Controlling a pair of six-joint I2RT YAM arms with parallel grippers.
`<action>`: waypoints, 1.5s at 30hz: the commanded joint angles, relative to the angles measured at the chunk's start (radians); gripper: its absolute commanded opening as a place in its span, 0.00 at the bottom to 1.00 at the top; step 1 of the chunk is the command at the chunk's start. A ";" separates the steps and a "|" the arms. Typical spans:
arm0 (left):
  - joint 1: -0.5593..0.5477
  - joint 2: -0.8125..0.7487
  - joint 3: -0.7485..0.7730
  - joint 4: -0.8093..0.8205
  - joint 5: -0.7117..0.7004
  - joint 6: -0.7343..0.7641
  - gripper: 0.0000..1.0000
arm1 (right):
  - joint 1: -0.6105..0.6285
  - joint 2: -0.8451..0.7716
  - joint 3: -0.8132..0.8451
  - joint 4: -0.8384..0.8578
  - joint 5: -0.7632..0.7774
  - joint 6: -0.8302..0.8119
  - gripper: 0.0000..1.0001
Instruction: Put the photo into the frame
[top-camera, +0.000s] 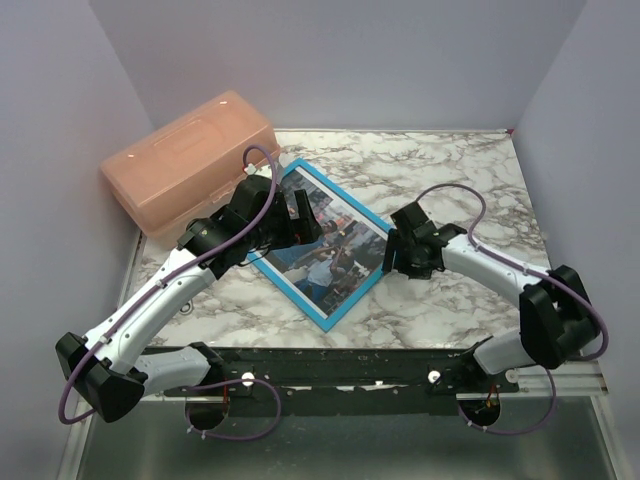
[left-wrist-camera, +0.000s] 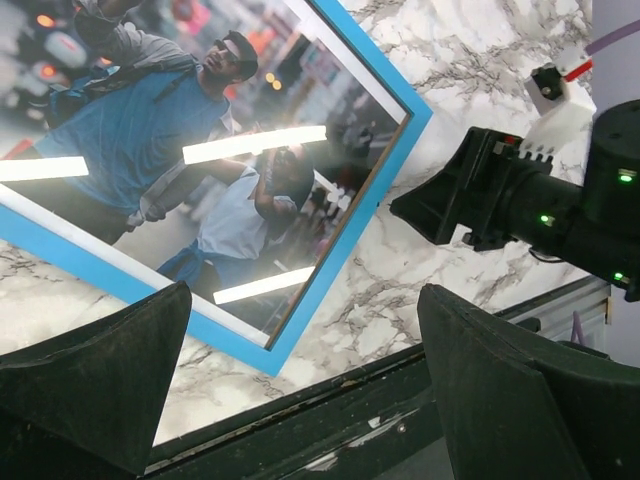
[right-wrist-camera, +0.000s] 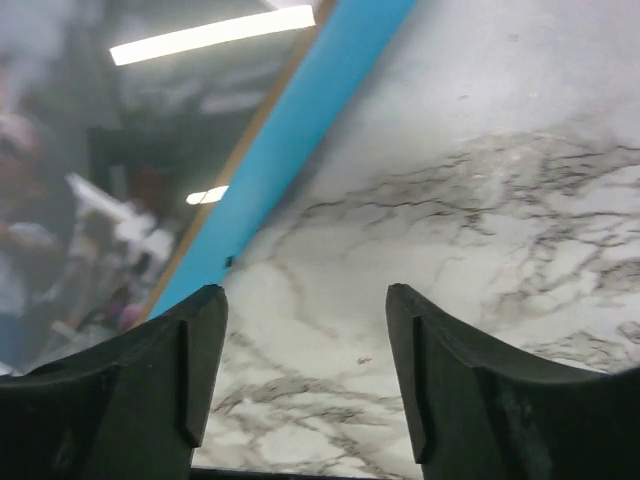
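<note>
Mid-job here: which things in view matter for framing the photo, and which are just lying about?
Job: photo, showing inside the blue frame; left pincer, right pincer, both open.
Lying about: pink translucent lidded box at the marble table's back left.

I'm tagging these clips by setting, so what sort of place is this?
Probably a robot test booth in a lab, not a home: plain pale walls box in a marble-patterned table, and a left arm and a right arm are bolted to a black rail at its near edge.
</note>
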 joint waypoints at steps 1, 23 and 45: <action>0.008 -0.020 -0.001 -0.032 -0.036 0.027 0.99 | 0.000 -0.084 -0.026 0.106 -0.211 0.005 0.81; 0.011 -0.006 -0.017 -0.001 -0.004 0.028 0.98 | 0.038 0.166 -0.018 0.180 -0.189 0.096 0.59; 0.027 0.018 -0.046 -0.025 -0.022 0.061 0.99 | 0.002 0.154 0.089 -0.079 0.144 -0.078 0.00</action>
